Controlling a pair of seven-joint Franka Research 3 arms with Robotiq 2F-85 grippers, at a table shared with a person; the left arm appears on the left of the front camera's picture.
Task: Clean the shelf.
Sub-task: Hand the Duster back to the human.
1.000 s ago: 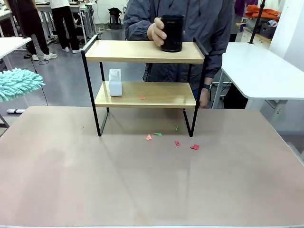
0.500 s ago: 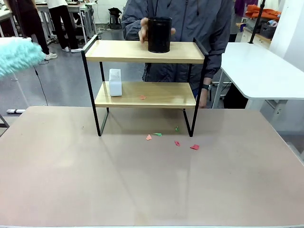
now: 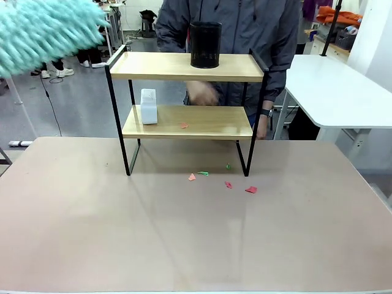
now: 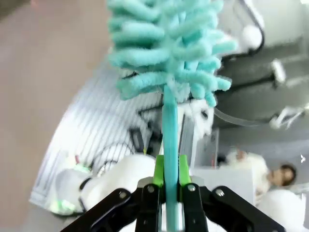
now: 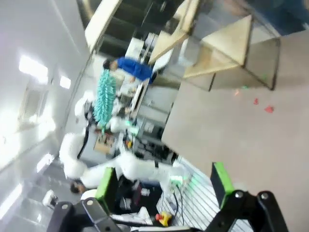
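At the far middle of the table (image 3: 92, 233), the shelf (image 3: 187, 66) stands on its four black legs, its two wooden boards one above the other, with a person in a grey jacket (image 3: 257, 30) just behind it. High at the picture's left in the front view hangs a fluffy teal duster (image 3: 46, 30), above and to the left of the shelf's top board and apart from it. The left gripper (image 4: 166, 181) is clamped on the duster's thin teal handle, green pads pressed to either side. The right gripper (image 5: 164, 186) stands with its fingers wide apart and nothing between them. A black mesh cup (image 3: 205, 44) sits on the top board; the person's hand (image 3: 202, 93) is blurred between the boards. A white box (image 3: 148, 106) stands on the lower board's left end, near a small red scrap (image 3: 184, 125). More red and green scraps (image 3: 250, 190) lie on the table just before the shelf's right legs.
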